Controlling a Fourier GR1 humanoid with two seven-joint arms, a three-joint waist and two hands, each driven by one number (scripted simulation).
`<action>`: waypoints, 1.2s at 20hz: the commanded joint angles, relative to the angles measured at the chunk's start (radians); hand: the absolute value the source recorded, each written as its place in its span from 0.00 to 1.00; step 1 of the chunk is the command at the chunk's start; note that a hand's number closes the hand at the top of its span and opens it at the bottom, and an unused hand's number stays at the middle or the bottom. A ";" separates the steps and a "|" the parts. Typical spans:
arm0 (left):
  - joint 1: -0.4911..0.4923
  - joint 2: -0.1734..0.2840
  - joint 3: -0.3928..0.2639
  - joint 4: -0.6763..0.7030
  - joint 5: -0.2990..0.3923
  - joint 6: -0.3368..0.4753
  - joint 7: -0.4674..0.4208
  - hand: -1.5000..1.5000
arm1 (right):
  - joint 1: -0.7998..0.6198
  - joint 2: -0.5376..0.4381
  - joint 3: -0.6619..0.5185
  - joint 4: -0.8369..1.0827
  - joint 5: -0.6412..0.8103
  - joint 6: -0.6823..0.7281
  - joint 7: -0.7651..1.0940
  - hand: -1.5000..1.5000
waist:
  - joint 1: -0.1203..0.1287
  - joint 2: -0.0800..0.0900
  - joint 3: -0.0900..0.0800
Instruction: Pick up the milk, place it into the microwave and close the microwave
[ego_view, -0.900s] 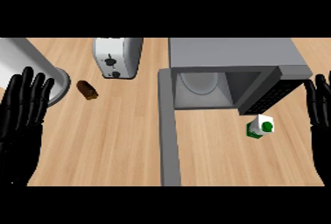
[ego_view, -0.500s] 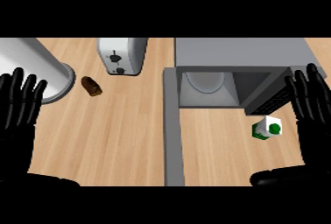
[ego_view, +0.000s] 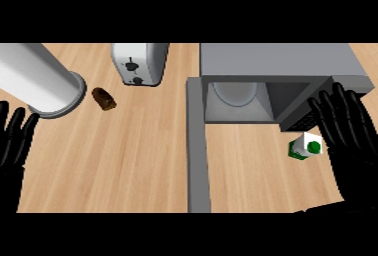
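Note:
The milk (ego_view: 303, 147) is a small white and green carton standing on the wooden counter, just in front of the microwave's right part. The grey microwave (ego_view: 279, 62) sits at the back right with its cavity (ego_view: 238, 101) showing and its door (ego_view: 195, 145) swung out toward me as a long grey strip. My right hand (ego_view: 349, 132) hovers open, fingers straight, directly right of the milk and slightly apart from it. At the left edge my left hand (ego_view: 15, 137) rests open, fingers up.
A large white cylinder (ego_view: 38, 80) stands at the back left. A silver toaster (ego_view: 139, 62) stands at the back centre. A small brown object (ego_view: 104, 98) lies between them. Bare wood spans the counter's middle left.
My right hand has moved left, from the right edge to just beside the milk. The left hand has slid lower and further to the left edge. The view shifted slightly.

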 joint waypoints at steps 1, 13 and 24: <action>0.098 0.007 0.045 -0.049 0.057 -0.062 -0.021 0.00 | 0.002 0.040 0.052 -0.025 0.090 -0.064 0.024 0.00 | 0.002 0.000 0.000; 0.134 0.017 0.138 -0.044 0.142 -0.131 -0.038 0.00 | 0.001 -0.008 -0.134 0.202 0.090 -0.055 -0.132 0.00 | 0.000 0.002 0.001; 0.248 -0.040 0.132 -0.105 0.118 -0.198 -0.062 0.00 | -0.015 -0.063 -0.232 0.402 0.082 -0.035 -0.213 0.00 | 0.000 0.001 0.000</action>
